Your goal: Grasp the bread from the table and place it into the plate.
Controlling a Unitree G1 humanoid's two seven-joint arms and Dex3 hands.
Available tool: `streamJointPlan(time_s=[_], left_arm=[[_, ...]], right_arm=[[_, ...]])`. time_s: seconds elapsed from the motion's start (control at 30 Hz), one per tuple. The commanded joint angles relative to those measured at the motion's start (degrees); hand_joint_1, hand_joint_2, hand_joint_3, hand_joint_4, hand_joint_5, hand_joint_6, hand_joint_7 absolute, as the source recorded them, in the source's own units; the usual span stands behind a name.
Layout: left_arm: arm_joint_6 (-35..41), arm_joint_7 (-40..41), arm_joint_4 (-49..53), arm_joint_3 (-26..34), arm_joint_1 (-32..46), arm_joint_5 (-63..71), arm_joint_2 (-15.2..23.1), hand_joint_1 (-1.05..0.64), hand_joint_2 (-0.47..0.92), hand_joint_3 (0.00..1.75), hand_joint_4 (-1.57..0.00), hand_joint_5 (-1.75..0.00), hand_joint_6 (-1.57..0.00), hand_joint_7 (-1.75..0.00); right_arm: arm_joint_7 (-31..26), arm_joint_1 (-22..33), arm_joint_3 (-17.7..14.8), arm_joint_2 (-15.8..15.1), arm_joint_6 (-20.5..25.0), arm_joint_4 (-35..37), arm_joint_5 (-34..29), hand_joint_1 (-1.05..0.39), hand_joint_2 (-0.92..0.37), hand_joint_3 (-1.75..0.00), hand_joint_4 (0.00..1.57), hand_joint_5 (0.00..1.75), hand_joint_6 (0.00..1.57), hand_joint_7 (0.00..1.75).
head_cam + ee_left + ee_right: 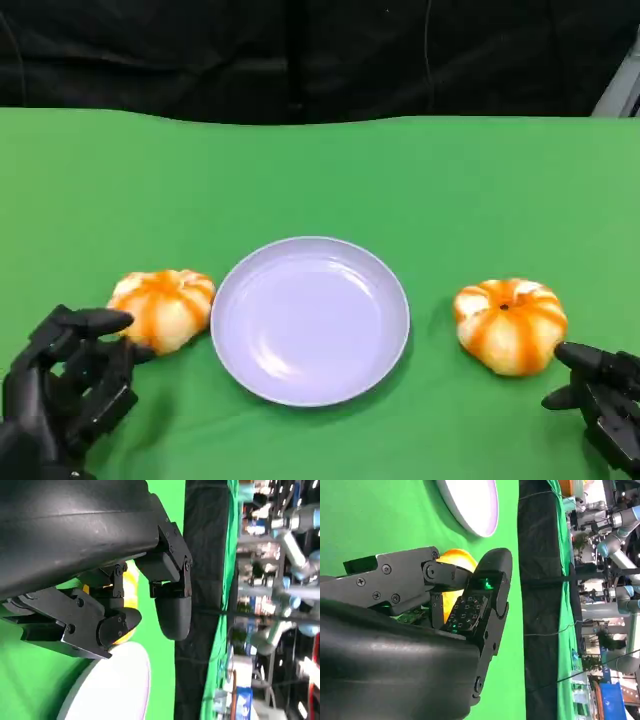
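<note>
- Left hand (pixel 62 385) released, just short of the left bread (pixel 163 308).
- Right hand (pixel 605 397) released, near the right bread (pixel 511 325).
- Risk: nudging bread against the plate (pixel 385 300), shoving it across the surface (pixel 320 170).

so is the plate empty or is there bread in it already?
Empty. The plate shows only its bare lavender surface; one bread lies on the table at its left, the other bread at its right.

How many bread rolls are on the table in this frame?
2. One bread roll lies against the plate's left rim, just ahead of the left hand; the other bread roll lies right of the plate, apart from it, ahead of the right hand.
</note>
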Motion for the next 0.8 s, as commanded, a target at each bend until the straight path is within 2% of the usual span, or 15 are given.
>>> streamJointPlan(time_s=[0.03,0.7,0.73,0.8], left_arm=[[0.7,-1.4,-0.8,0.0,0.6,-0.6,1.2,0.02,0.66,0.70,-0.79,-0.83,-0.93,-0.50],[1.2,-2.9,-0.9,0.1,0.7,-1.0,1.3,0.02,0.65,0.70,-0.79,-0.80,-0.98,-0.38],[1.4,-3.8,-1.0,0.1,0.8,-1.5,1.4,-0.03,0.67,0.61,-0.74,-0.62,-0.90,-0.24],[1.7,-4.9,-1.1,0.1,0.8,-2.1,1.5,-0.05,0.71,0.51,-0.76,-0.44,-0.89,-0.11]], right_arm=[[0.1,-0.4,-0.6,-1.0,-0.7,0.1,0.7,-0.07,-0.92,-0.38,0.71,1.26,1.20,0.11],[0.0,-0.4,-0.7,-0.9,-0.7,0.3,0.6,-0.07,-0.92,-0.38,0.71,1.26,1.19,0.13],[0.0,-0.5,-0.7,-1.0,-0.8,0.4,0.5,-0.07,-0.92,-0.40,0.71,1.26,1.19,0.13],[0.0,-0.5,-0.7,-1.0,-0.9,0.5,0.4,-0.07,-0.92,-0.41,0.70,1.26,1.18,0.13]])
